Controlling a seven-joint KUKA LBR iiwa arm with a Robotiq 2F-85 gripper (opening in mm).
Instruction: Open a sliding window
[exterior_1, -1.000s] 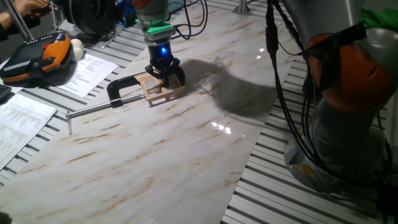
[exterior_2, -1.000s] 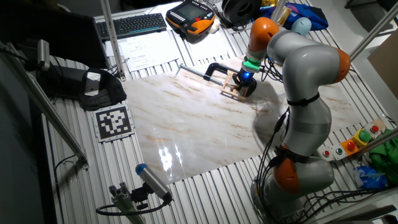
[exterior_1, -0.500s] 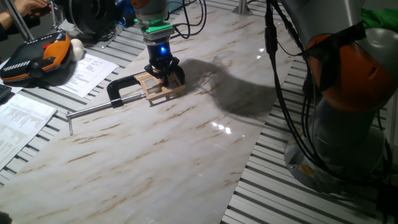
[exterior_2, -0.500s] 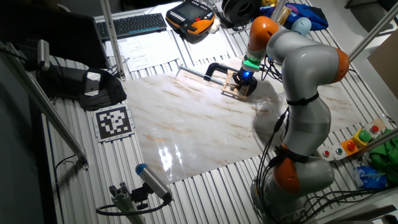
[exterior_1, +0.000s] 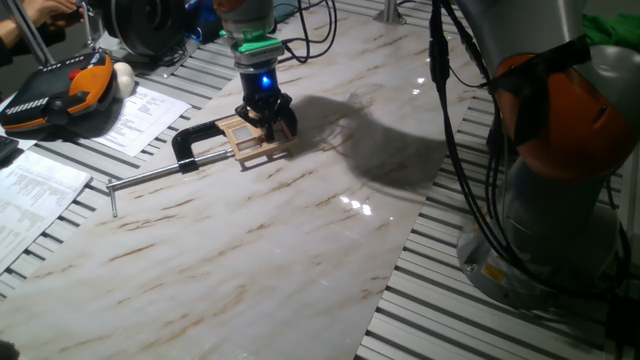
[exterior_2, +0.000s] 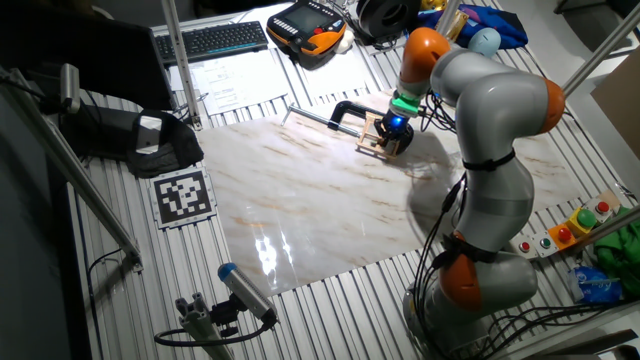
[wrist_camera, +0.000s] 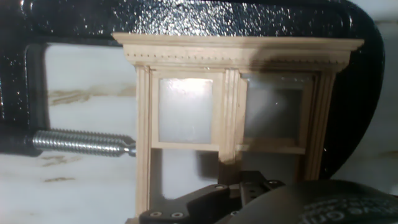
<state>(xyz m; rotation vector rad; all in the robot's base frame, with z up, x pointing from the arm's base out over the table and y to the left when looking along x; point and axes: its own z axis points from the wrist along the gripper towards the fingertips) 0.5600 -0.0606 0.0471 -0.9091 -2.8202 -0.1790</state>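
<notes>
Pincer (exterior_1: 266, 122) rests on sliding window (wrist_camera: 227, 118); no lettering is legible.

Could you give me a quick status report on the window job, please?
Gripper down over the sliding window, fingers shut. Window lies flat on the table, held in the black clamp. Nothing else in the way.

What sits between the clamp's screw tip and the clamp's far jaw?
The wooden window, pinched between the screw tip and the black clamp; the hand view shows it.
</notes>
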